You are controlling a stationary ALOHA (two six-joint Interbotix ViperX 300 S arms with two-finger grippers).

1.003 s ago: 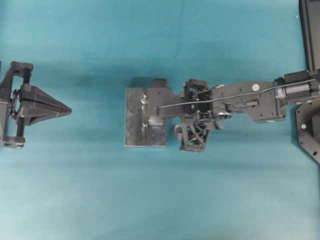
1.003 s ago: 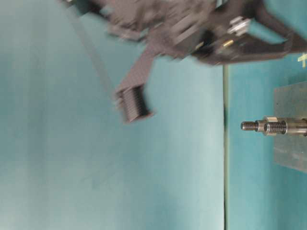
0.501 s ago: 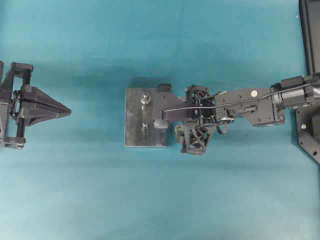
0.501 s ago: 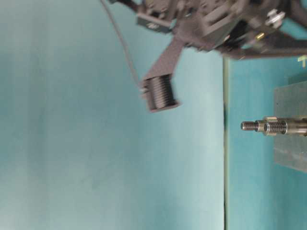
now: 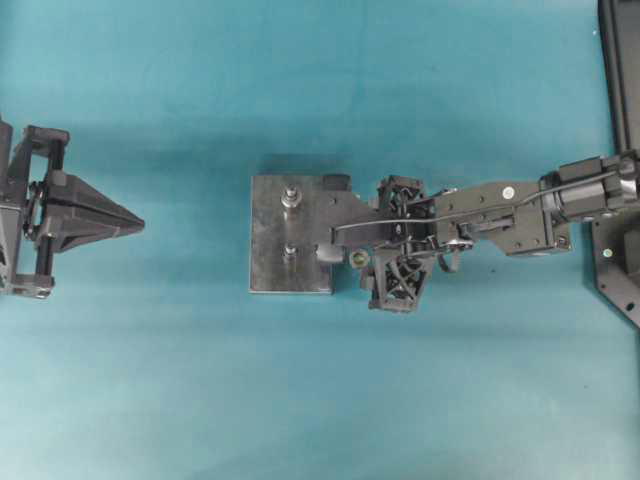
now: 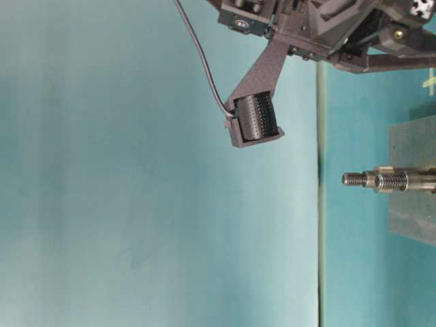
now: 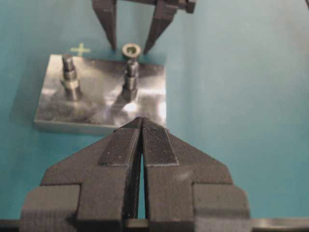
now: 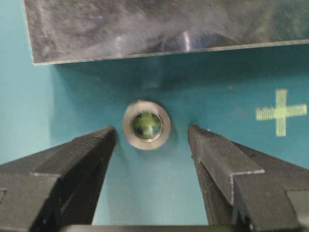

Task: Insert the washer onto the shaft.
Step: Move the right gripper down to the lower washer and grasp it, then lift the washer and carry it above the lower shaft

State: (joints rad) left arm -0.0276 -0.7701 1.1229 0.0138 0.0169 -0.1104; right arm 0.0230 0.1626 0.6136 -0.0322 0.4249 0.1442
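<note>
The small silver metal ring washer point(image 8: 146, 124) lies flat on the teal surface point(image 5: 200, 380), just beside the edge of the grey rectangular metal base plate point(image 5: 268, 240) and apart from it. Two threaded steel shafts point(image 7: 131, 77) stand upright on that plate, one with a ring already on it, the other bare.

The right tool point(image 8: 150, 140) hangs over the washer with its black fingers point(image 8: 91, 150) spread wide, one on each side of the ring and not touching it. The step in hand looks like the approach to pick-up: the washer is framed but not gripped. The next move probably calls for lowering until the fingertips flank the ring at surface level, then closing squarely; the washer is thin and flat, so a high or skewed pinch may slip off.

The left tool point(image 7: 141, 145) sits well apart across the plate, its pads pressed together on nothing.
</note>
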